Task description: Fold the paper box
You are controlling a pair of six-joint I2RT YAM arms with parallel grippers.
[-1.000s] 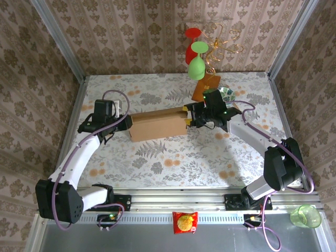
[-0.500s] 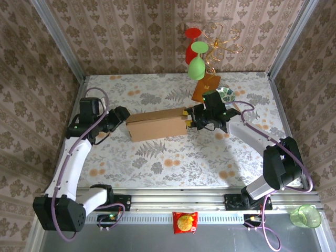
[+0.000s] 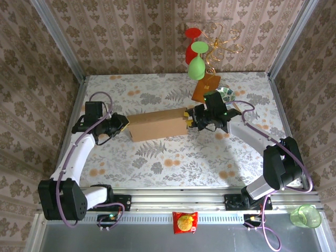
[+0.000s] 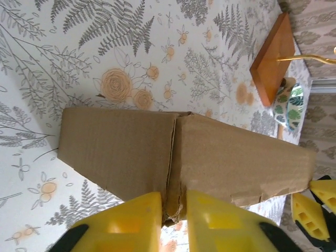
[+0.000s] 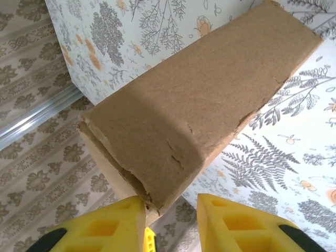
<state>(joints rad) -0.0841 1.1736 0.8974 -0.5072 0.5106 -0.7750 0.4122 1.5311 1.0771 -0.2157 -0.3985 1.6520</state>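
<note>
Back at the paper box (image 3: 157,124) standing mid-desk (image 3: 210,157), your left end effector (image 3: 124,122) pinches its left end while your right end effector (image 3: 190,118) straddles the other, grip unclear; next, tuck that end closed.

paper box (image 3: 157,124): plain brown | fingers (image 4: 126,220): yellow | table (image 3: 173,157): fern-and-flower print | rack base (image 3: 206,86): orange-brown

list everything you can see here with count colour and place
paper box: one, brown, table centre
wire rack: one, gold on orange-brown base, far side
glasses: apparently two, red and green, hanging on rack
bowl: one, white with green leaves, beside rack base
snack packet: one, red-orange, near rail
cup: one, green, near right corner
table: one, floral top
left gripper: yellow fingers, shut on box's left end
right gripper: yellow fingers, open around box's right end
</note>
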